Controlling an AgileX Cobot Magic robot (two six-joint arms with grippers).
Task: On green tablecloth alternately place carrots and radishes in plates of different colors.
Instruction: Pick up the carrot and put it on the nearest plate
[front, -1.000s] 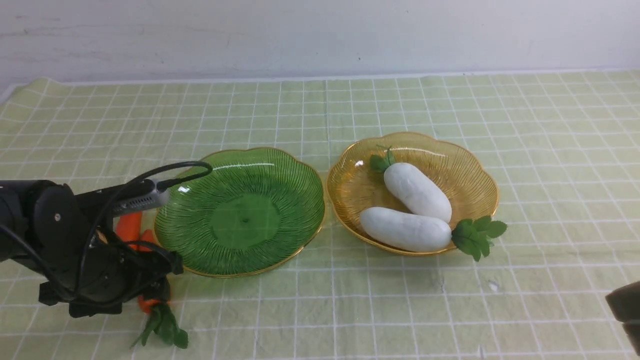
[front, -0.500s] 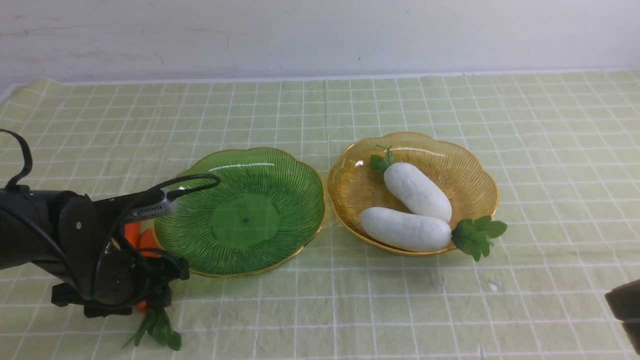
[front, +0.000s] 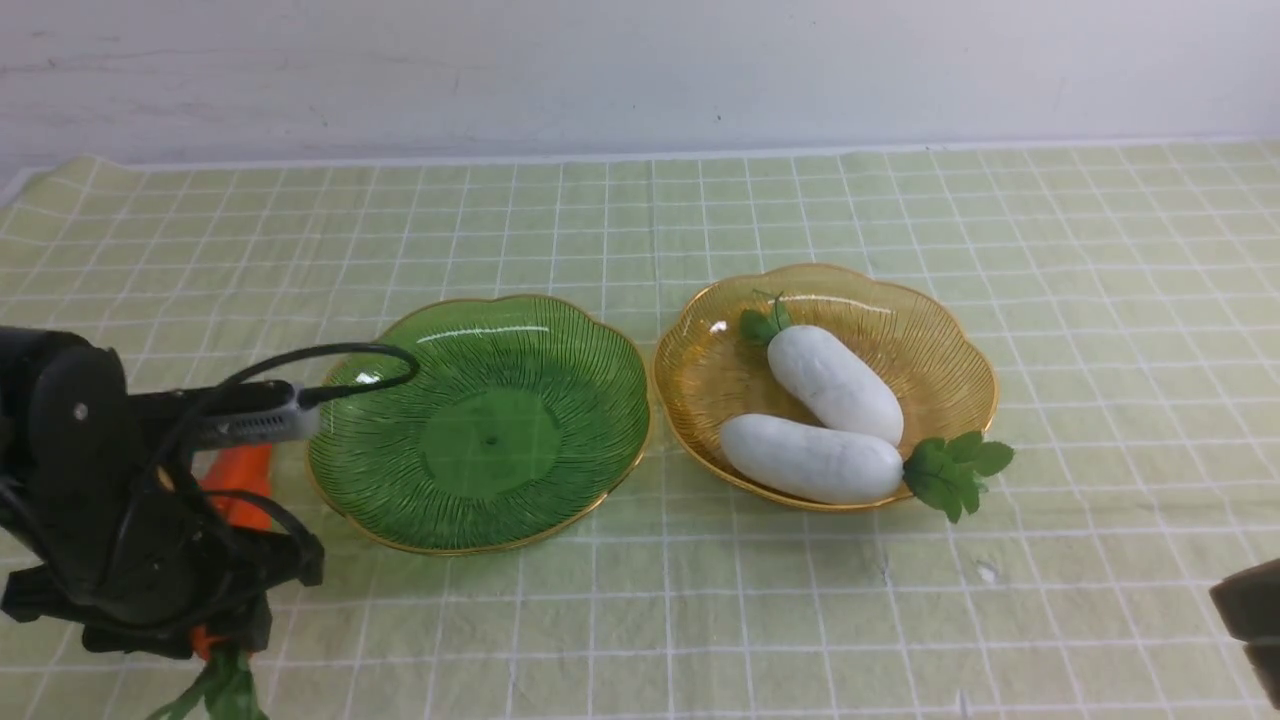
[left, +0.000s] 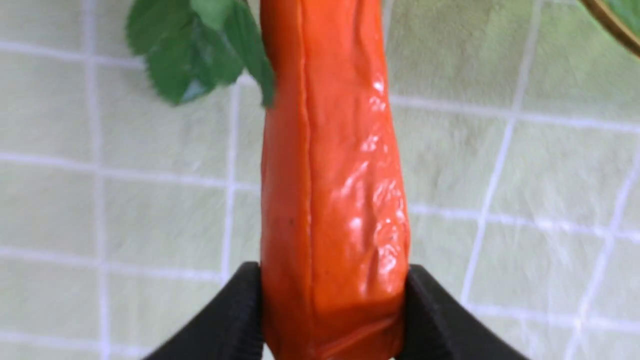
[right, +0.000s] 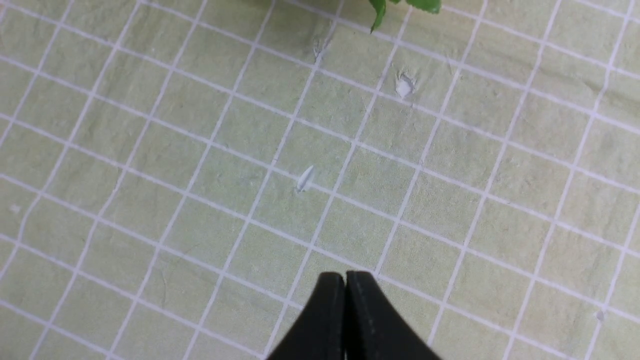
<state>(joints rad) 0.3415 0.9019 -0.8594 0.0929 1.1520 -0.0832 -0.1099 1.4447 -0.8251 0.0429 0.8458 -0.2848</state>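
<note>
Your carrot (left: 330, 200) is glossy orange with a seam running down its length, and dark green leaves (left: 195, 55) show beside its far end. The left gripper (left: 332, 305) is clamped on it, over the cloth (left: 500, 175) just left of the green plate (front: 480, 440). Two white radishes (front: 835, 385) lie in the amber plate (front: 900, 320). Your right gripper (right: 345, 285) has its jaws pressed together, holding nothing.

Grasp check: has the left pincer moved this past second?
Yes. The left pincer, gripping the orange toy carrot, moved left, away from the translucent green ribbed plate.
</note>
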